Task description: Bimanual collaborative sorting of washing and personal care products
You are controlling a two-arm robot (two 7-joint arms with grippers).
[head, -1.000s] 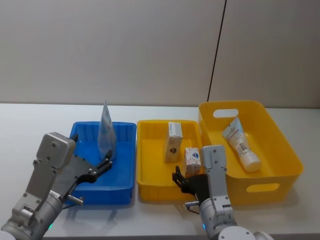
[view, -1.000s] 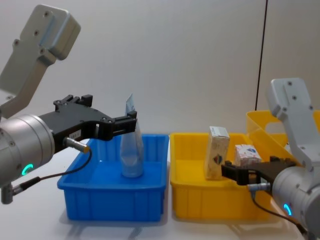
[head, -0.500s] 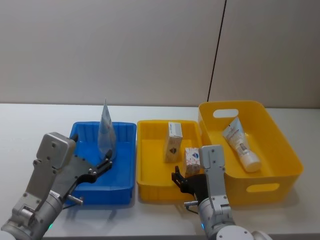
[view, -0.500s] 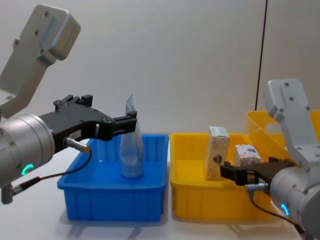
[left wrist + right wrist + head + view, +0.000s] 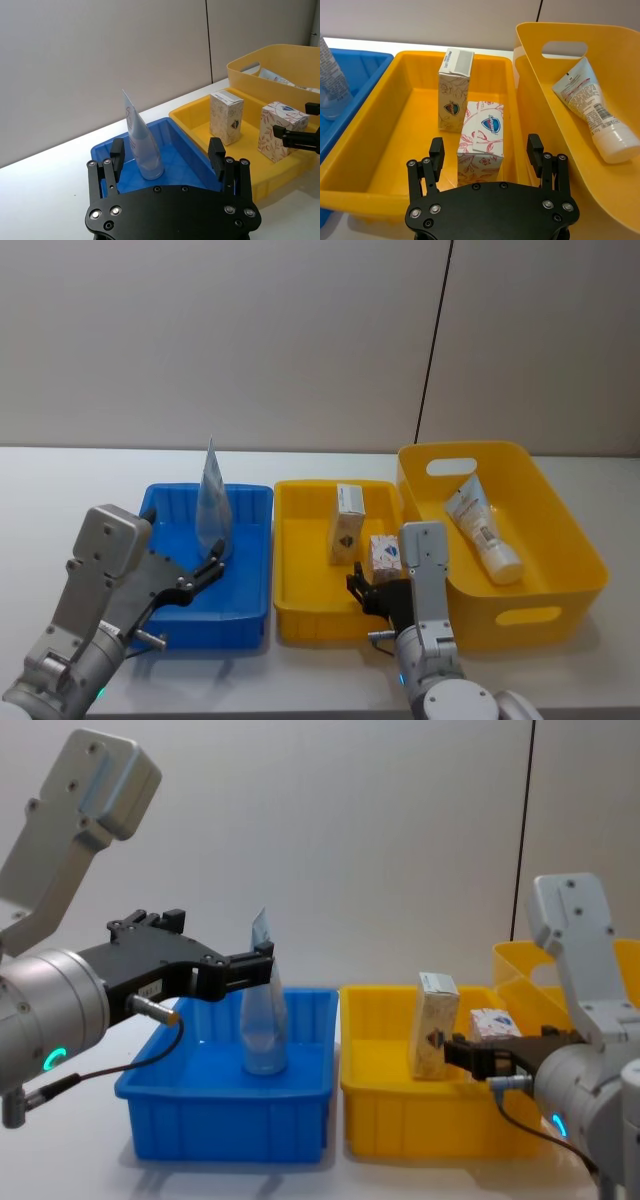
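On my right wrist feed the right gripper (image 5: 485, 150) has its fingers spread wide, holding nothing, with the short carton (image 5: 481, 136) standing upright just ahead, lined up between the two fingers. Neither finger touches it. The tall carton (image 5: 454, 90) stands just behind it, also upright. Both sit in the yellow tray (image 5: 395, 125). From the chest camera this gripper (image 5: 470, 1055) hangs level with the short carton (image 5: 495, 1023), over the tray's front right part.

My left gripper (image 5: 167, 154) is also wide open and empty, held at the near end of the blue tray (image 5: 177, 145). The standing tube (image 5: 141, 146) sits on its cap in that tray, crimped end up, ahead of the gripper and closer to one finger than the other, apart from both. In the head view the left gripper (image 5: 208, 571) is at the tray's near left side, just beside the tube's base (image 5: 214, 510).

A second tube (image 5: 482, 528) lies slanted in the yellow handled basket (image 5: 570, 540) at the right, cap toward me. All three containers rest on the worktop (image 5: 60, 490).
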